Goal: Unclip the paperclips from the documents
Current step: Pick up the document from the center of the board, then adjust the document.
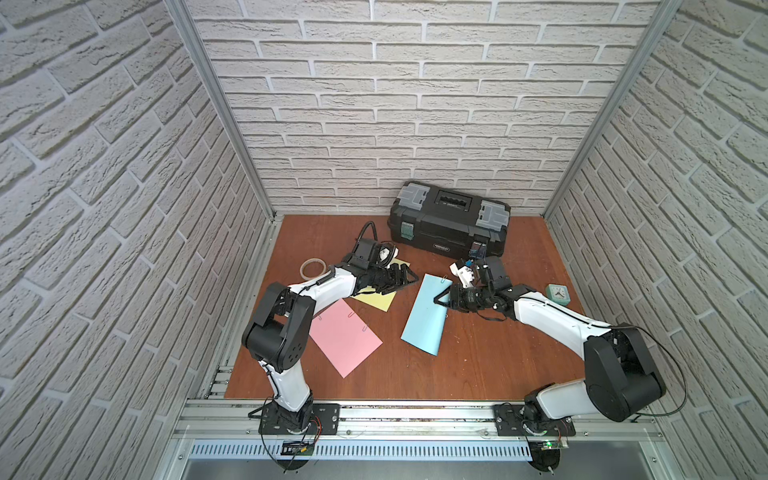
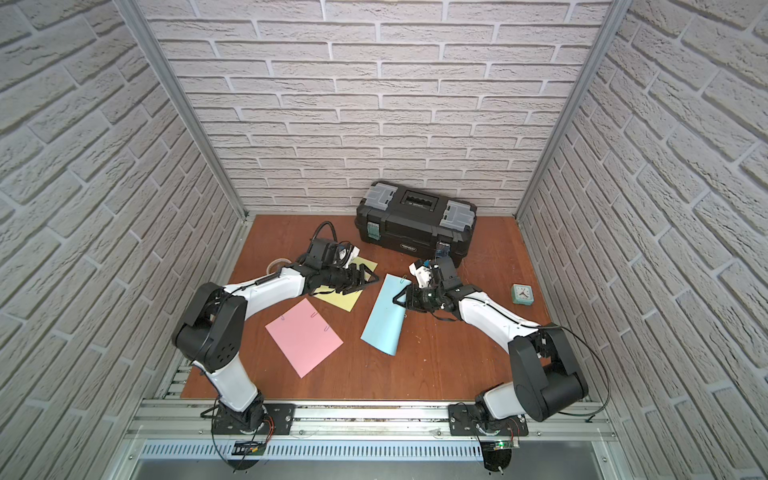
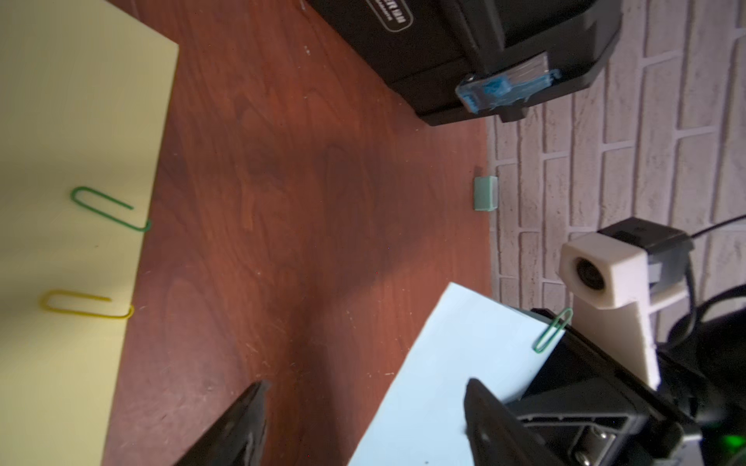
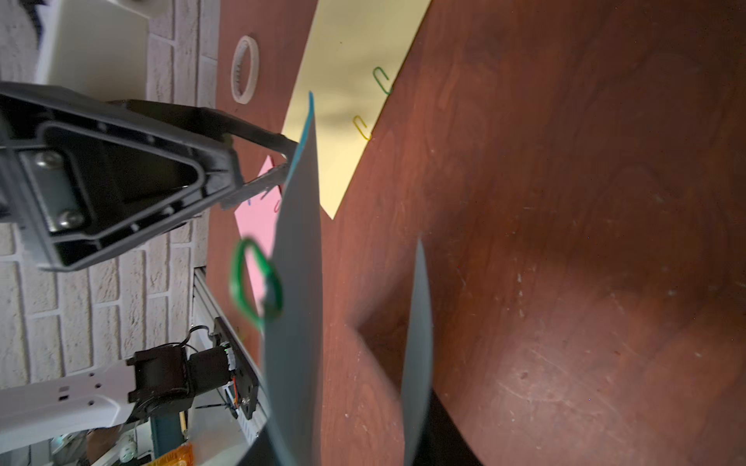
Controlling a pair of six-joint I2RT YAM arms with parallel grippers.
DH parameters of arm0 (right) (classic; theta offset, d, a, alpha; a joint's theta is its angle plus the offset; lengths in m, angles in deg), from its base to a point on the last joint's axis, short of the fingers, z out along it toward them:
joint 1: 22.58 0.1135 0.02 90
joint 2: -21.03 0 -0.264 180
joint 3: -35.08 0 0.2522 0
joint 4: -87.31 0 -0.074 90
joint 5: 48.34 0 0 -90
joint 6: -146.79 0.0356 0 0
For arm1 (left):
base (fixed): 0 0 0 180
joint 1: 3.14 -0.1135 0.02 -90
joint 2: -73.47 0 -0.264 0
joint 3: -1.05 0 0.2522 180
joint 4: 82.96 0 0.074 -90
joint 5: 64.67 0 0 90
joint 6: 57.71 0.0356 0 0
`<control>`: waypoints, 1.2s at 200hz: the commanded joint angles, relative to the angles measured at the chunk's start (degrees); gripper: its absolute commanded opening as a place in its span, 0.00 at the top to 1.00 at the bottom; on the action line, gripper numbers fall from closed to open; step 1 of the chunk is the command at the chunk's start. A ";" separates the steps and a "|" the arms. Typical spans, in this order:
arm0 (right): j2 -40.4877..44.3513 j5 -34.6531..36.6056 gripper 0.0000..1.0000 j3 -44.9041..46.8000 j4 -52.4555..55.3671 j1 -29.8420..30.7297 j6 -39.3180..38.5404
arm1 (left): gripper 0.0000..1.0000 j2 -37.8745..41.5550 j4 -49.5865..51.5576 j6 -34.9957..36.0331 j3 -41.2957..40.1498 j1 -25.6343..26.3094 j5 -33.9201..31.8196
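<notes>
A thin bent-wire green paperclip (image 3: 553, 330) slants across the toolbox-side corner of the matte light blue sheet (image 1: 424, 320), whose long axis runs away from the black plastic toolbox (image 1: 449, 224). Our right hand (image 1: 439, 300) pinches the sheet's raised, curling side edge; our left hand (image 1: 409, 276) stands open and empty beside that corner. We see a scuffed red-brown wood-grain desk (image 1: 478, 365) inside white brick-pattern panels (image 1: 374, 124).

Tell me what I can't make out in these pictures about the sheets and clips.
- Yellow sheet: the left arm covers most of it in both top views.
- Pink sheet: its clips are too small in the top views to tell colours.
- Green clip on the blue sheet: blurred in the right wrist view, too close to the lens.
- Clock: face too small to read in any view.
</notes>
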 commanded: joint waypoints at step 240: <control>-8.15 -13.58 0.70 -15.81 13.59 -1.69 -16.11 | 0.82 2.55 -18.20 -2.08 0.12 2.31 16.66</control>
